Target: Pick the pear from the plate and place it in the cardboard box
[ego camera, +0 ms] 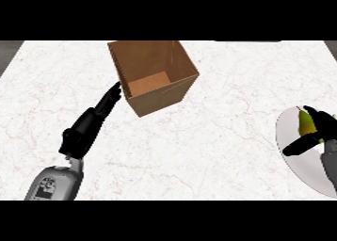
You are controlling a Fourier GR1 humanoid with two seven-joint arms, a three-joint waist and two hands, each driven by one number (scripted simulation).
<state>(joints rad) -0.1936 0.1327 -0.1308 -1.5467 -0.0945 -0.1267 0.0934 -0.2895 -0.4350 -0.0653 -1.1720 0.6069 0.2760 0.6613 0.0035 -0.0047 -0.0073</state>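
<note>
Looking across the tabletop (199,155), I see the cardboard box (152,61) standing open and leaning a little. Well off to the box's right, the right hand (327,132) has its fingers and thumb curled round the yellow-green pear (307,121) over the white plate (303,164); I cannot tell whether the pear has left the plate. The left hand (93,120) lies at the box's left wall, fingers straight, tips touching the card. To do this step well, I'd say the right hand should wrap fully round the pear's thick part. It should then raise the pear straight up clear of the plate before carrying it over to the box's open top. I can read no brand, label or writing on the box or anything else.
</note>
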